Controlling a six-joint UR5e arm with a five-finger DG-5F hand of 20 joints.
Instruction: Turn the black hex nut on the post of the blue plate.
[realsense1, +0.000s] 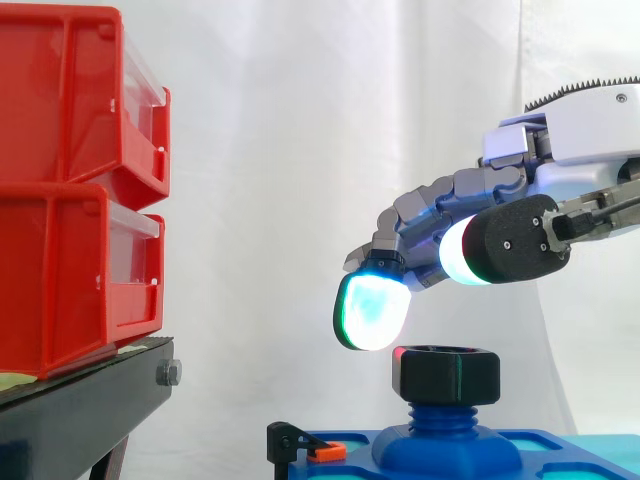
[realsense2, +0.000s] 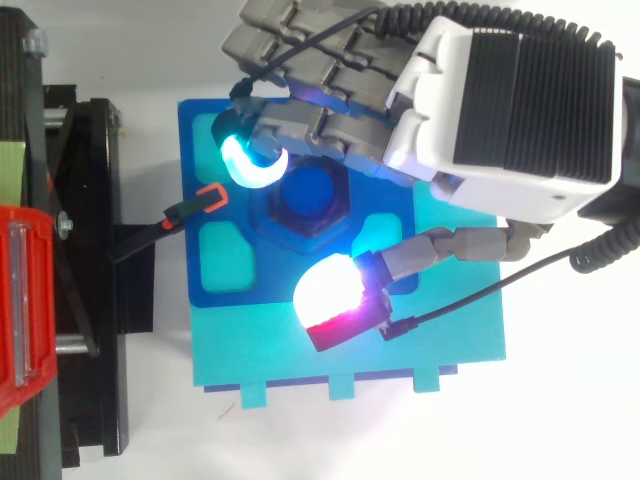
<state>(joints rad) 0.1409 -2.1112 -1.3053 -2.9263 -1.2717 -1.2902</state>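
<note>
hand (realsense1: 460, 195) spread over nut (realsense1: 446, 374), holding nothing | we judge nut stiff, light, slightly slick | we'd pinch opposite flats

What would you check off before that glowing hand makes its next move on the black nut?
1. black hex nut seated on the blue post: ok.
2. hand placed over the nut: ok, it hovers above it.
3. Fingers open and holding nothing: ok.
4. Pads on opposite sides of the nut, seen from the top: ok, a fingertip on one side and the thumb pad on the other.
5. Pads touching the nut: not ok, the side view shows a gap.
6. blue plate held firmly in place: cannot tell.
</note>
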